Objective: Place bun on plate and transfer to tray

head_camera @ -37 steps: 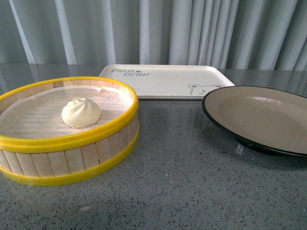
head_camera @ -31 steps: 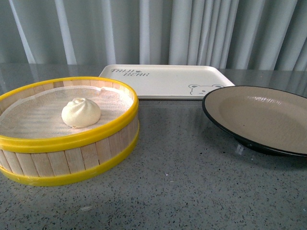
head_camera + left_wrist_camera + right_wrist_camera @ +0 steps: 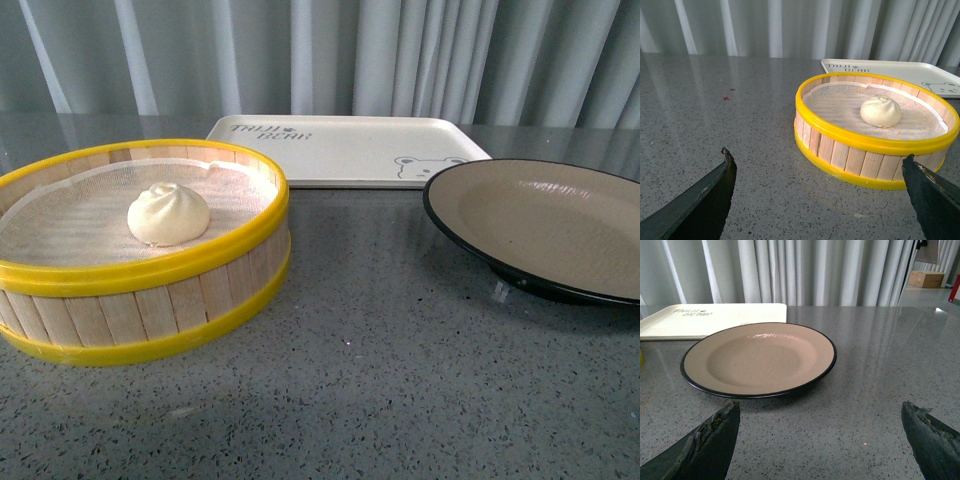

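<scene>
The white pleated bun (image 3: 168, 214) lies on the cloth inside a yellow-rimmed wooden steamer basket (image 3: 150, 300) at the left; it also shows in the left wrist view (image 3: 881, 111). The beige plate with a black rim (image 3: 470, 235) sits at the right, and shows in the right wrist view (image 3: 700, 382). The cream tray with bear lettering (image 3: 340, 150) lies behind them. Neither arm shows in the front view. My left gripper (image 3: 817, 160) is open, short of the basket (image 3: 860, 160). My right gripper (image 3: 820, 410) is open, short of the plate.
Grey speckled tabletop (image 3: 380, 380) runs under everything. Pale curtains (image 3: 330, 50) hang behind the table. A small red mark (image 3: 729, 95) is on the tabletop left of the basket. A cardboard box (image 3: 926, 278) stands far off.
The front view has shifted slightly: basket, tray and plate sit a little higher in the picture. Nothing on the table has moved.
</scene>
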Controlling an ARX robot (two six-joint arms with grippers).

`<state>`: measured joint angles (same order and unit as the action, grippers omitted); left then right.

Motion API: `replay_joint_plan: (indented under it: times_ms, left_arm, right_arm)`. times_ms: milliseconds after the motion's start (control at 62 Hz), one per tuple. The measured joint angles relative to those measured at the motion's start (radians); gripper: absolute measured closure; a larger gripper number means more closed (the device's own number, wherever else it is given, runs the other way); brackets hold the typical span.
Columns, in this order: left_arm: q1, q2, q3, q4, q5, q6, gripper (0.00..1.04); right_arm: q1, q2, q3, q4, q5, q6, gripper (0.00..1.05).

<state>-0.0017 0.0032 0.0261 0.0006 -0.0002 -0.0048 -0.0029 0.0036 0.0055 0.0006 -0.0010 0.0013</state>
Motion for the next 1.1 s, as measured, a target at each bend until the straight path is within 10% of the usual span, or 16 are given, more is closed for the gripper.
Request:
replay_joint_plan:
  times_ms: [677,822,1096]
  left_arm:
    - [0.000,0.000,0.000,0.000,0.000,0.000,0.07]
    - [-0.126,0.314,0.166,-0.367,-0.402,-0.317,0.07]
    - [-0.187,0.344,0.211,-0.251,-0.466,-0.450,0.07]
  right_arm:
    - [0.000,0.000,0.000,0.000,0.000,0.000,0.09]
    - [0.000,0.000,0.000,0.000,0.000,0.000,0.09]
    - [0.000,0.000,0.000,0.000,0.000,0.000,0.09]
